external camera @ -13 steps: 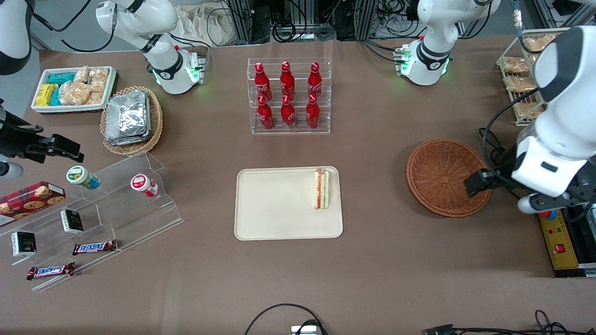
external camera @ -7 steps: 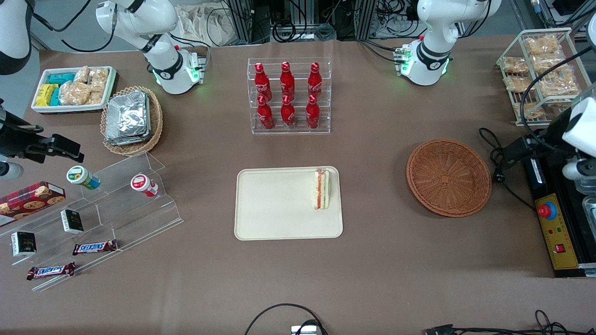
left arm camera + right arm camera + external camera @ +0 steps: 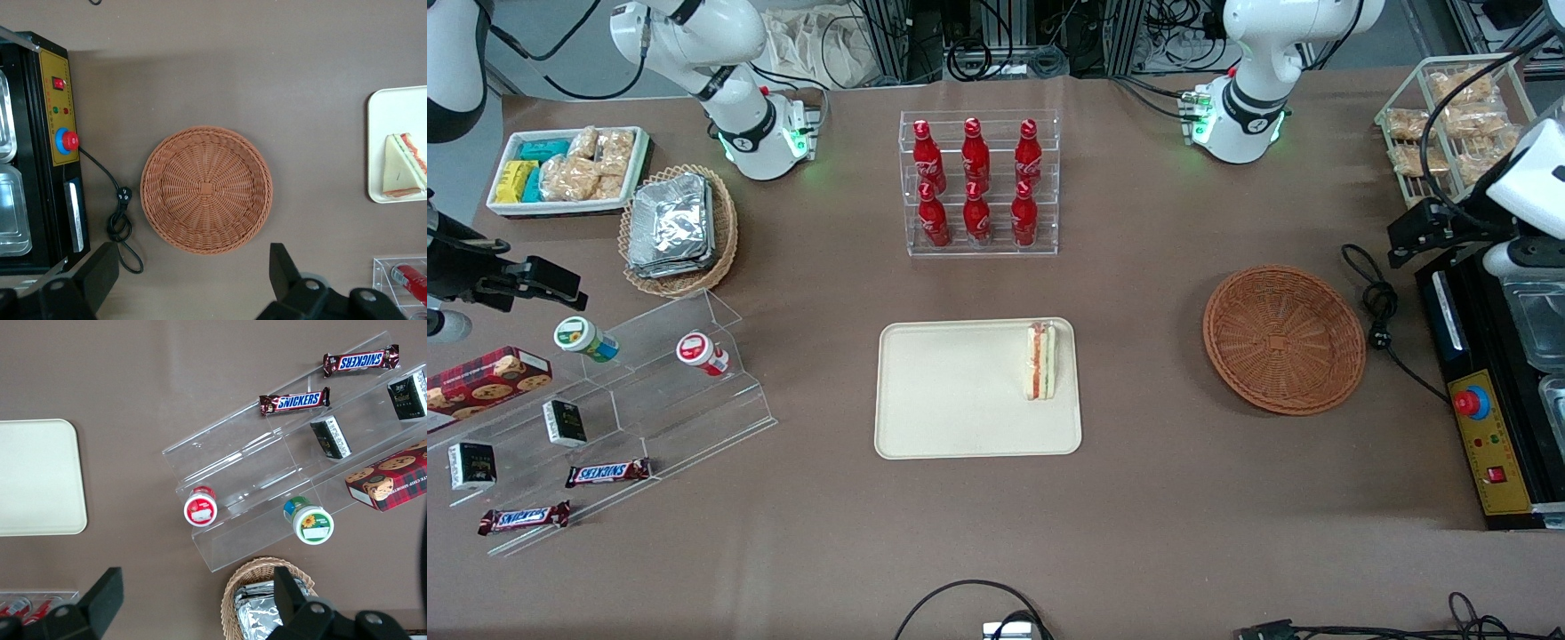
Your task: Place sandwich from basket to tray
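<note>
The sandwich (image 3: pixel 1040 360), a white wedge with red and green filling, lies on the cream tray (image 3: pixel 951 391), near the tray's edge that faces the basket. The reddish-brown wicker basket (image 3: pixel 1283 339) holds nothing. My left gripper (image 3: pixel 1412 233) hangs high above the table at the working arm's end, a little farther from the front camera than the basket. In the left wrist view the gripper (image 3: pixel 193 280) is open, its fingers (image 3: pixel 100 270) wide apart over bare table beside the basket (image 3: pixel 207 190), with the sandwich (image 3: pixel 403 167) and the tray (image 3: pixel 393 133) at the frame's edge.
A clear rack of red bottles (image 3: pixel 978 182) stands farther from the camera than the tray. A black control box (image 3: pixel 1489 427) with a red button and a coiled cable (image 3: pixel 1378 307) lie beside the basket. A wire rack of bagged snacks (image 3: pixel 1449 124) stands near the gripper.
My left arm has drawn away from the basket's rim toward the working arm's end of the table and farther from the camera. The sandwich stays still on the tray.
</note>
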Controlling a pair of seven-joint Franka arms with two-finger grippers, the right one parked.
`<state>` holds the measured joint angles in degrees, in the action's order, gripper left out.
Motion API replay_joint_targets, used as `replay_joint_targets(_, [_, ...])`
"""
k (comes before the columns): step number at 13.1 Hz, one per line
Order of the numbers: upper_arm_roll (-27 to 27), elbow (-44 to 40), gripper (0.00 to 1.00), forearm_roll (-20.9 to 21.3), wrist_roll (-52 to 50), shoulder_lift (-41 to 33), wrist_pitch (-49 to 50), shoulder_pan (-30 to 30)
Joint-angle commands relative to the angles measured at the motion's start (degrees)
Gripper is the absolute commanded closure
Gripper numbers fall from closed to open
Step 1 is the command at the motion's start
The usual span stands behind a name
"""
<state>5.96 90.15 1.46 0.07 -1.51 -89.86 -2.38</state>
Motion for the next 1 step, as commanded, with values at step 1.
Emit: replay_joint_targets(1, [-0.86,2.40,0.00,-1.02,0.19,-2.01,-0.31,0.53])
